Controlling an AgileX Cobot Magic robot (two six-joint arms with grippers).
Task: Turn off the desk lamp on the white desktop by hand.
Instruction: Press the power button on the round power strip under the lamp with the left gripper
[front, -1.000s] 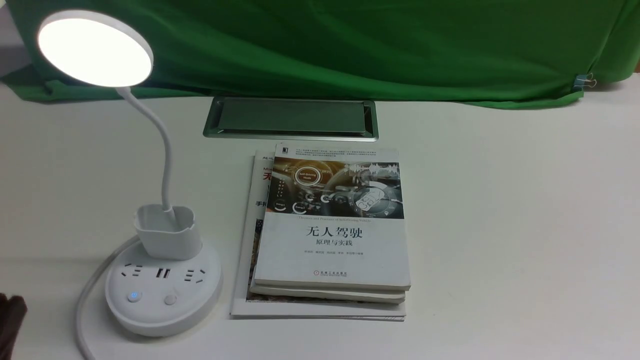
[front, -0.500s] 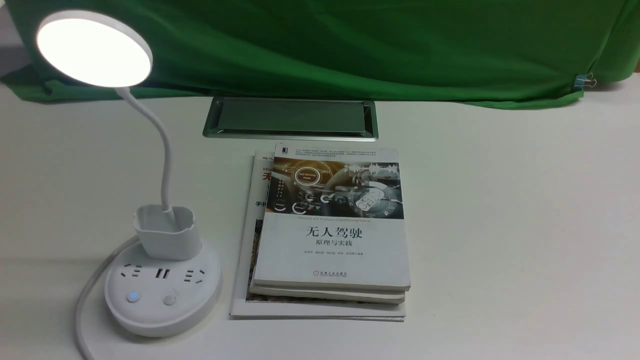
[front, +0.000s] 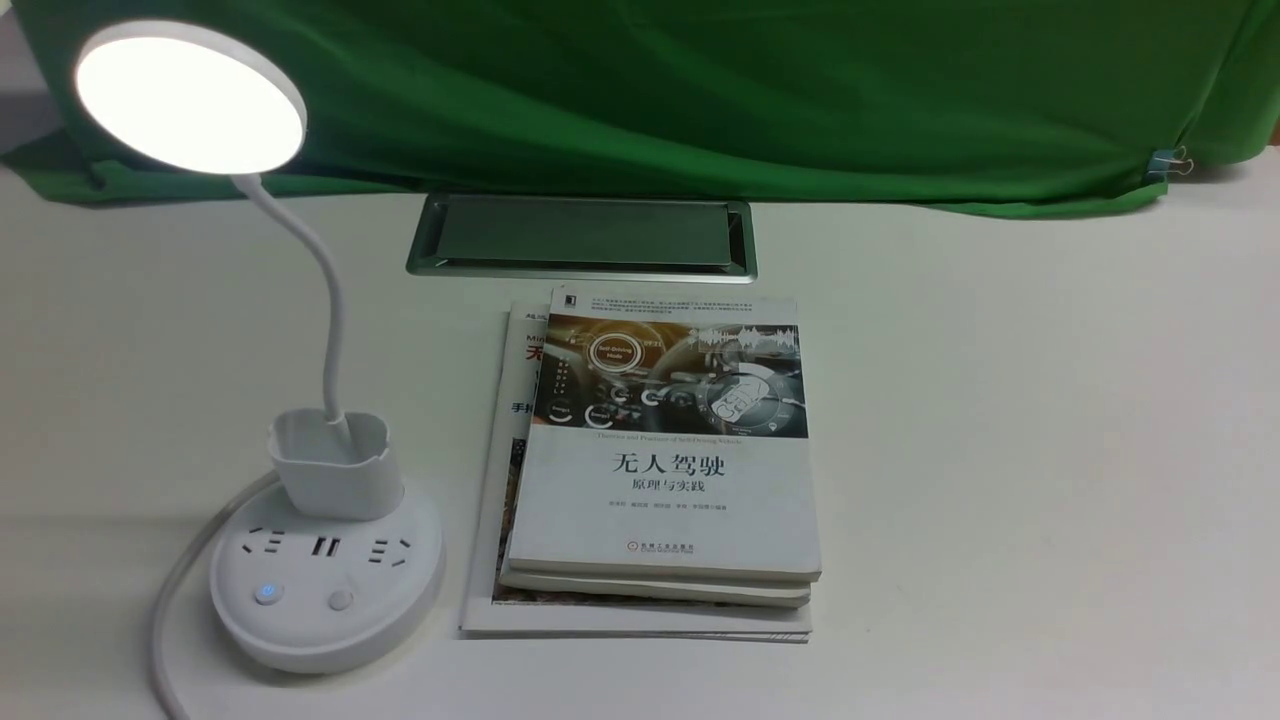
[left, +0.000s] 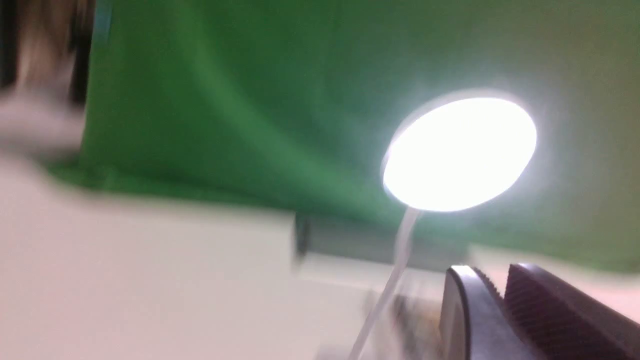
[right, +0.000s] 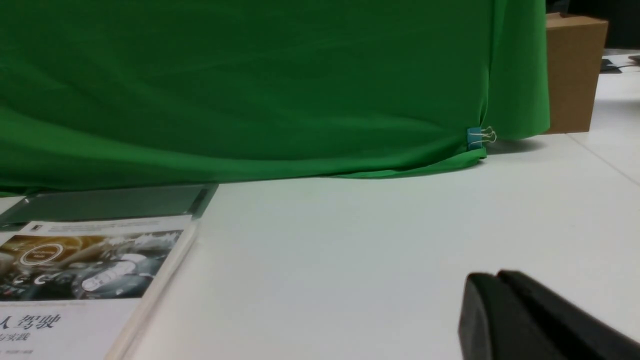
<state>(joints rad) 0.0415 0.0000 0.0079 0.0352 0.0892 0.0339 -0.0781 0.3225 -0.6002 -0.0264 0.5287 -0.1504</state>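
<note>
Front view gives us the desk lamp (front: 335, 470) lit, left on the table (front: 1000, 450), books (front: 665, 470) just beside its base. Both our left gripper (left: 492, 277) and right gripper (right: 492, 280) look closed; we risk pressing the wrong button (front: 340, 600) or knocking the thin neck (front: 334, 350).

White desk lamp (front: 325, 560); white desktop (front: 1000, 450); green cloth (front: 700, 90); silver-framed grey hatch (front: 580, 235).

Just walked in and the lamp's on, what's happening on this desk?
Nothing is touching the desk lamp, which is lit on the white desktop beside a stack of books. Neither arm shows in the front view. The left gripper, fingers together, faces the lamp head in a blurred wrist picture; the right gripper, also shut, sits low over bare desktop.
</note>
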